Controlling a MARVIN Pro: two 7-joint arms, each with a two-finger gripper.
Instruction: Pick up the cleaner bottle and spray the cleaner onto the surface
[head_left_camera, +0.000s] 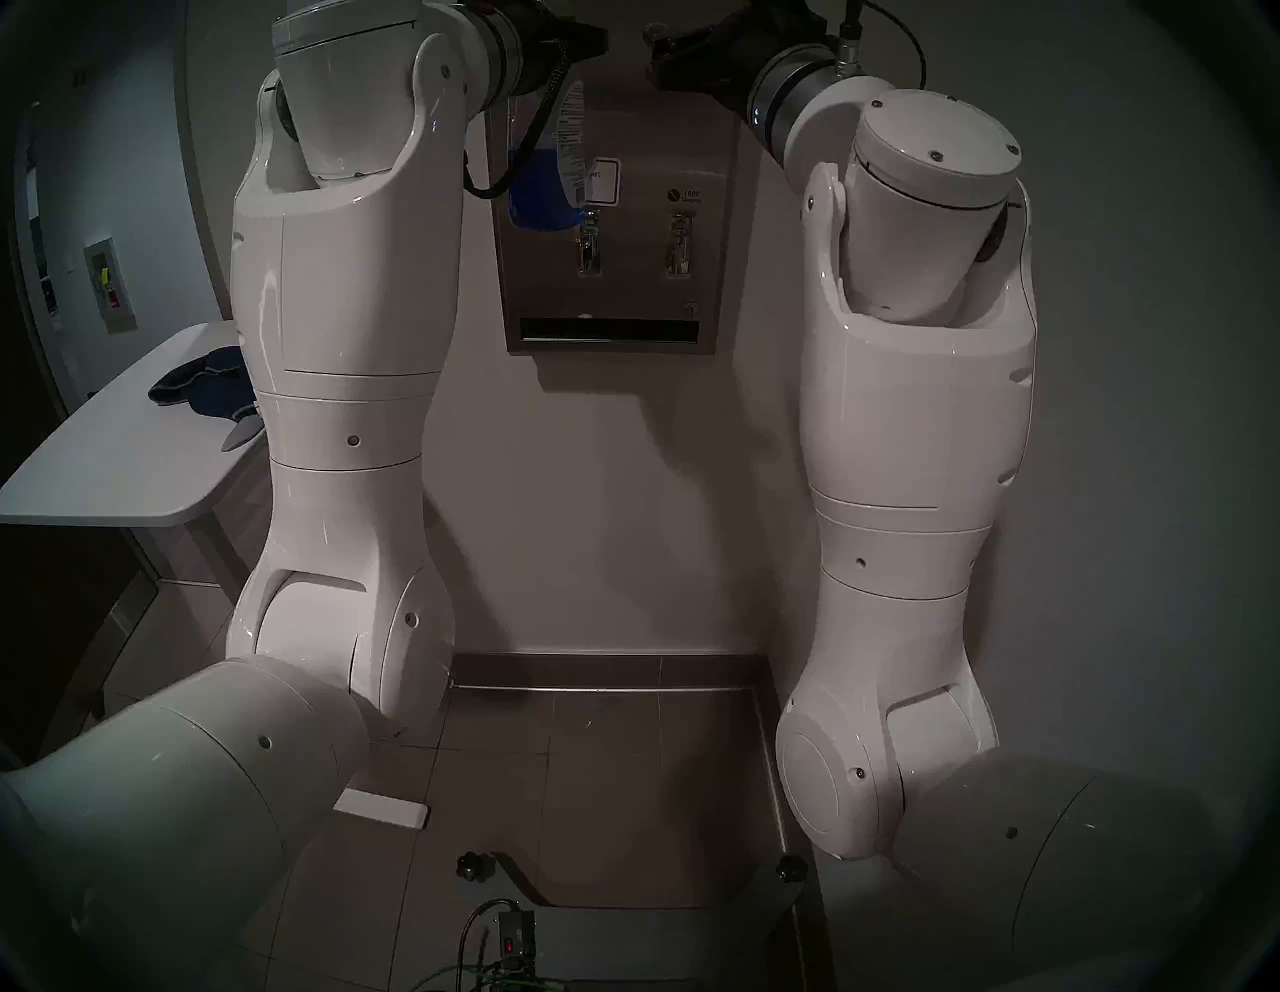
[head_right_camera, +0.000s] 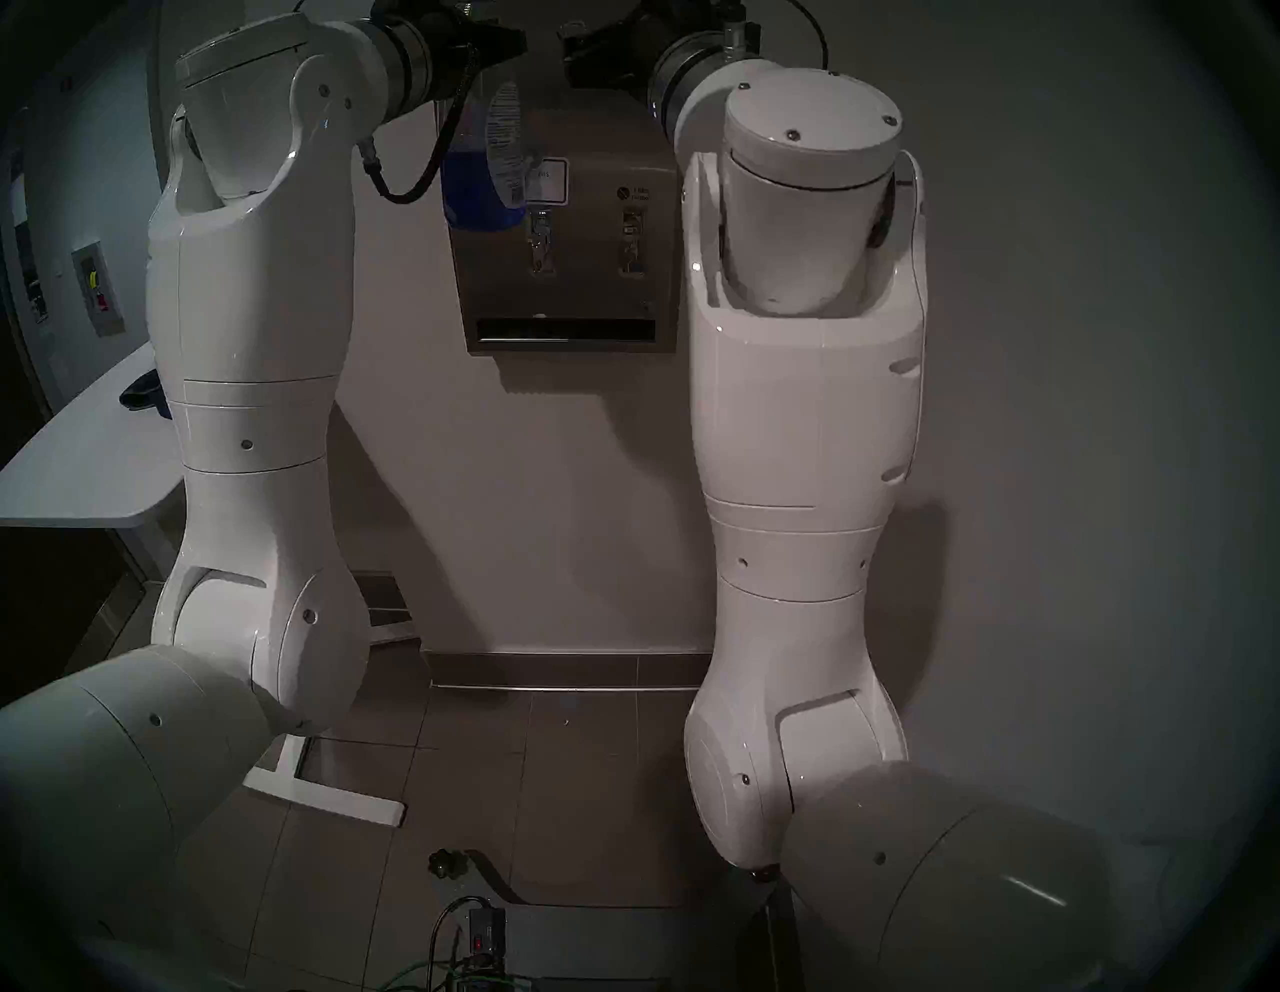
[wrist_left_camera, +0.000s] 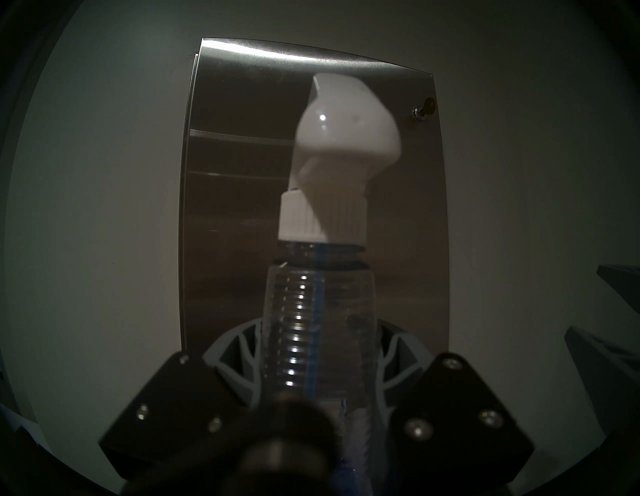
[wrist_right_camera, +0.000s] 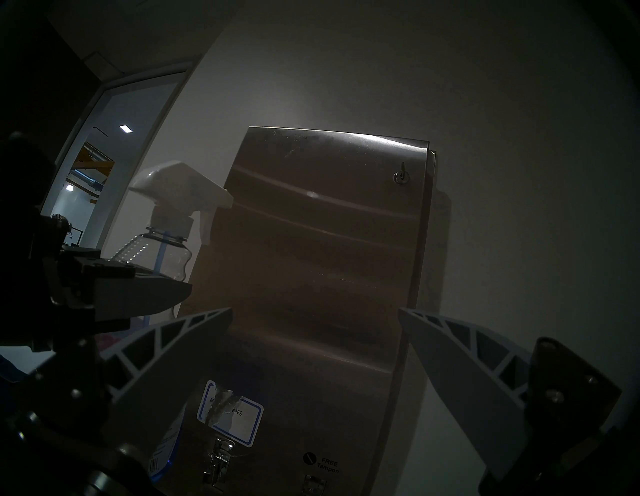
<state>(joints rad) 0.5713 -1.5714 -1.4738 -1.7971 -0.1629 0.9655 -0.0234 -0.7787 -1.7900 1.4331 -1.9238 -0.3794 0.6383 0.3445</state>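
Dim white wall (head_left_camera: 623, 485), tiled floor (head_left_camera: 609, 776), white table (head_left_camera: 111, 450)

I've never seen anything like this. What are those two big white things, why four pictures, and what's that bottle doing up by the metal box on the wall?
The white shapes are a robot's two arms, seen from a camera pair on its head; that gives the two wide, nearly identical pictures. The other two come from small cameras on each wrist, looking out past that arm's fingers.

The left gripper is shut on the cleaner bottle, a clear spray bottle with blue liquid and a white trigger head. It is held upright in front of the steel wall dispenser, nozzle toward the metal. The right gripper is open and holds nothing.

To the left, a dark blue cloth lies on a white table. I see no spray on the steel yet.
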